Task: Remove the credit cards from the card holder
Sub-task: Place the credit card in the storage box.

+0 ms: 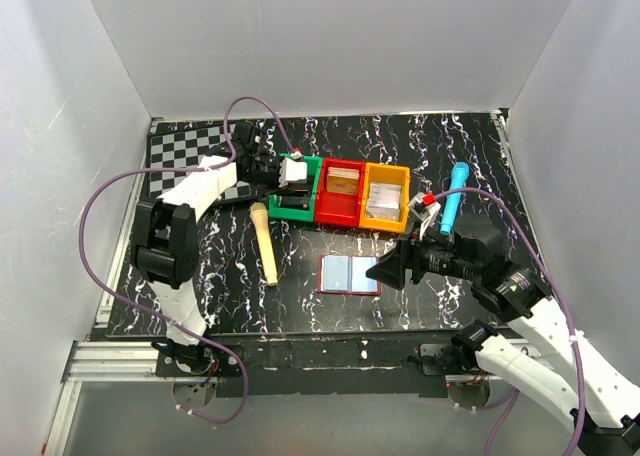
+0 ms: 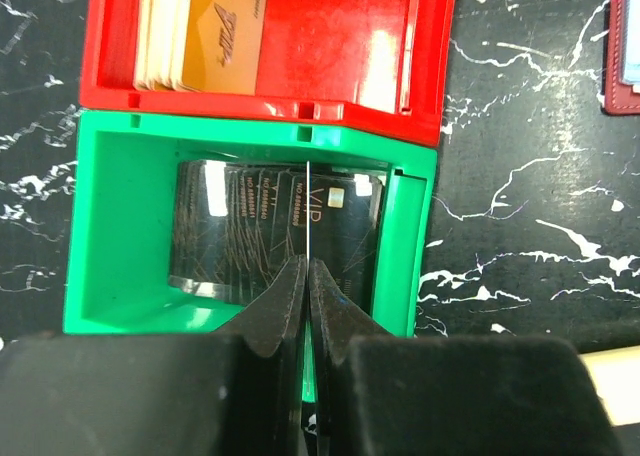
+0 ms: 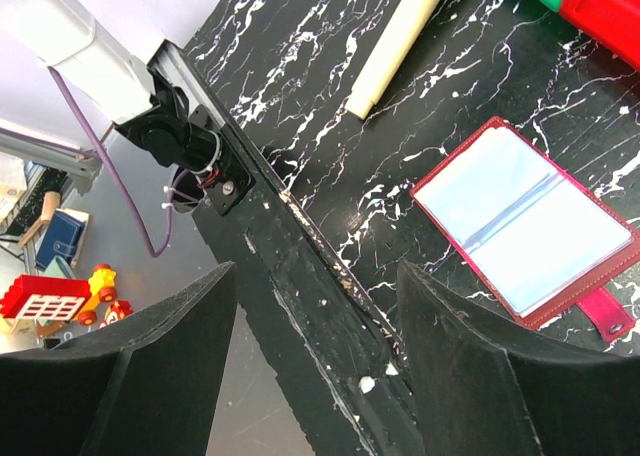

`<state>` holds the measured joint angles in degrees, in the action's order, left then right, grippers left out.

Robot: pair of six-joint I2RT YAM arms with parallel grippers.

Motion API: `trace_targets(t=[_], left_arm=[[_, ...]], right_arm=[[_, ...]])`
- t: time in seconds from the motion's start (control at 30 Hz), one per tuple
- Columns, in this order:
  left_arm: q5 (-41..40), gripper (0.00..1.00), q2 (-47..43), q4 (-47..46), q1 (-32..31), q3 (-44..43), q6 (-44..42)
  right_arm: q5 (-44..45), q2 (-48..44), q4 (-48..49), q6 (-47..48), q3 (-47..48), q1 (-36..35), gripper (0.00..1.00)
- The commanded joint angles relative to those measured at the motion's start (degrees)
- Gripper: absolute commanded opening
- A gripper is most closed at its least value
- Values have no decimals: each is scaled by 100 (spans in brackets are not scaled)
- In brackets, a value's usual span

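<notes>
Reading from the left, I see my left gripper [image 2: 308, 266] pinched shut on one thin card [image 2: 308, 211]. It is held edge-on over the green bin [image 2: 110, 226], directly above the black cards [image 2: 250, 226] lying inside. I judge this to be the drop-off step: a card out of the holder is about to be let go. The next move calls for lowering it a little and opening the fingers so the card lands flat on the pile and not on the rim.

One cream stick [image 1: 266, 244] lies near the green bin. I count three bins in a row: green, then the red bin [image 2: 340, 46] with a gold card [image 2: 225, 26] on top of a pale stack, then the orange bin [image 1: 385, 168] holding greyish cards. I cannot count how many cards sit in each pile.

The single card holder [image 3: 520, 221] lies spread open and flat on the table in front of the bins. Its pale-blue sleeves face up and I can make out no card in them. My right gripper [image 3: 315, 276] hangs just beside it, spread wide and empty. One blue tube [image 1: 455, 194] lies furthest right.
</notes>
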<state>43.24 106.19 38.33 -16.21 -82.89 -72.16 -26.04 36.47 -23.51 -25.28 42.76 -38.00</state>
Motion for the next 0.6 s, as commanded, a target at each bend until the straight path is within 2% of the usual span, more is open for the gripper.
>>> trace_targets(t=[0.0,0.27,0.57], left_arm=[[-70,0,182,-80,-40,-52,-61],[-158,0,349,-62,-119,54,-149],[307,0,147,491,-111,115,-562]], right_arm=[[47,-79,224,14,-84,-23,72],[47,-79,276,5,-163,-23,72],[29,-114,320,67,-277,-23,72]])
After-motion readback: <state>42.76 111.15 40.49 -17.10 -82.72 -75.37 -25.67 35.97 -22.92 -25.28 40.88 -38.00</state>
